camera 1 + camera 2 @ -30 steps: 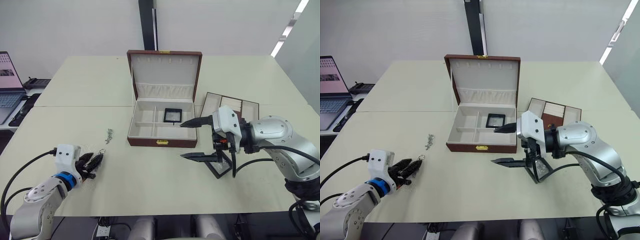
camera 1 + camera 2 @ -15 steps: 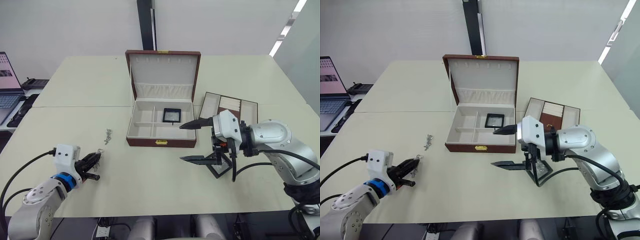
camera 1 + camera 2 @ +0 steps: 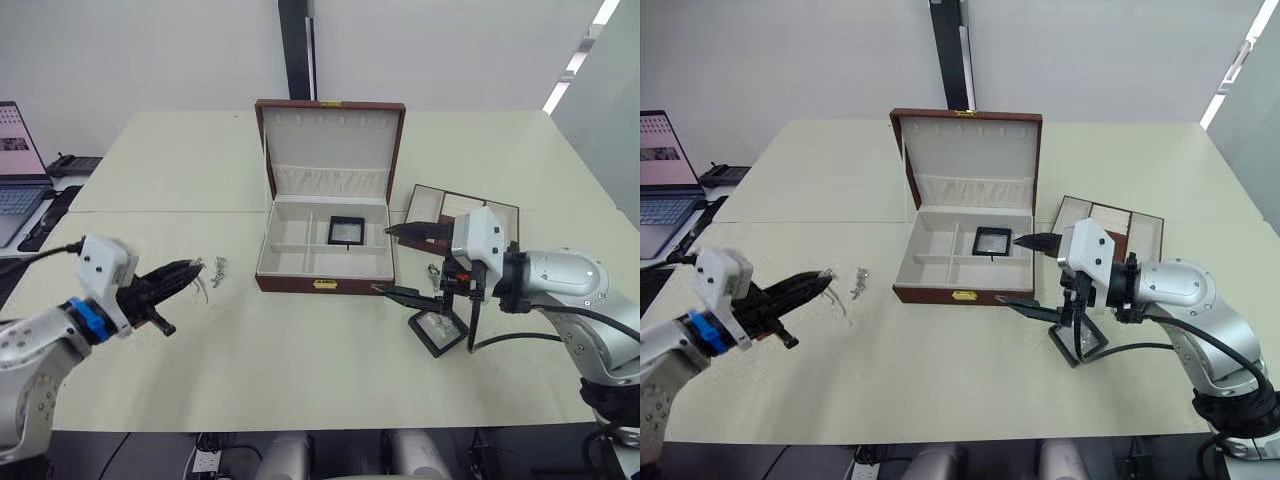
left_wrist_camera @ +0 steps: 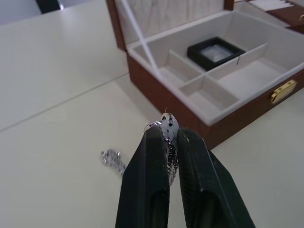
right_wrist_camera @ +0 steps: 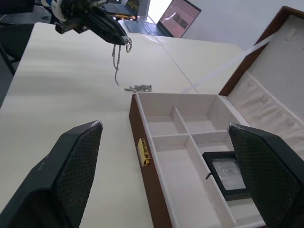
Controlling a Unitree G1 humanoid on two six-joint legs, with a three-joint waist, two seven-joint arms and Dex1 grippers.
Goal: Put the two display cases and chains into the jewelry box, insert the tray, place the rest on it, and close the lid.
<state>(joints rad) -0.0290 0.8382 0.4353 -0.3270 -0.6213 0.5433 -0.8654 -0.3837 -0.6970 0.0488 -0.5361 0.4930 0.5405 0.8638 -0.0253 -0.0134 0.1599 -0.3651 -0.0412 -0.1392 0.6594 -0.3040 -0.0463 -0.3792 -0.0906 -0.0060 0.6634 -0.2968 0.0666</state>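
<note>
Left hand clenched on a dangling chain; swinging, it could snag the jewelry box rim. Right hand spread wide.

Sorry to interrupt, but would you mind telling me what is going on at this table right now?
The robot is packing a jewelry box, which stands open with one display case already in a rear compartment. The left gripper is shut on a silver chain and holds it above the table, left of the box; another chain lies on the table nearby. The right gripper is open above the second display case, with the tray behind it.
</note>
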